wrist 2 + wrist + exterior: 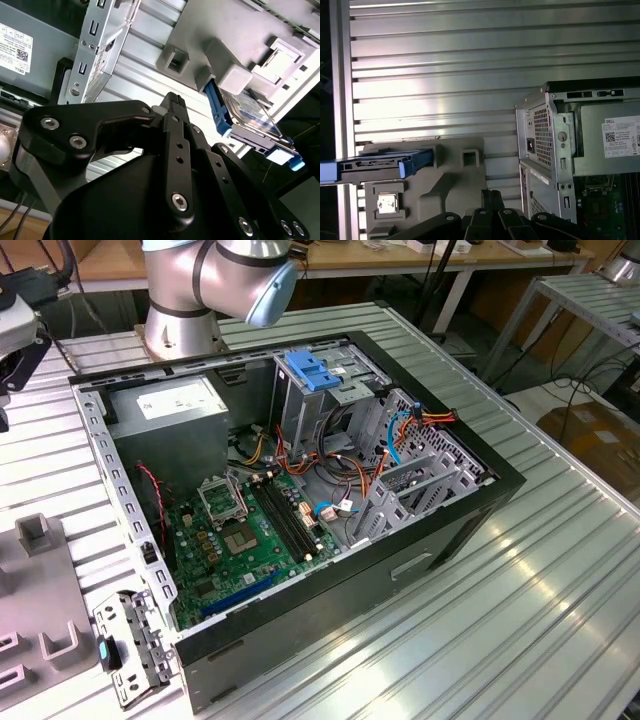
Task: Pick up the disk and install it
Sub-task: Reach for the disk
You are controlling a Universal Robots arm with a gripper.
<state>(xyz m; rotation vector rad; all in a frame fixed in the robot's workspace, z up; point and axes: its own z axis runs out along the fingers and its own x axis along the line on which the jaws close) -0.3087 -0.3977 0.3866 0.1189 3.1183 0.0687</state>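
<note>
One disk (375, 167) stands on edge in a grey holder (460, 175) on the ribbed metal surface (445, 75), near an opened computer case (440, 540), while the robot arm's gripper (172, 100) hangs over the holder. The slot props the disk upright with its blue rails (214, 107) and upper edge exposed, an arrangement that seems meant to leave two free faces for a grasp from above. The case lies on its side with the panel off, so its motherboard (250, 540) and metal drive cages (420, 475) face upward, apparently to give the arm a straight way in. In both wrist views the black fingers (179, 150) meet at their tips, clenched together with no gap to be seen and nothing between them. They touch neither the disk nor the holder. The disk sits a little to one side of them, apart, with the case on the other side. The pick-up, by this evidence, is not yet made, and the disk rests in its holder.
</note>
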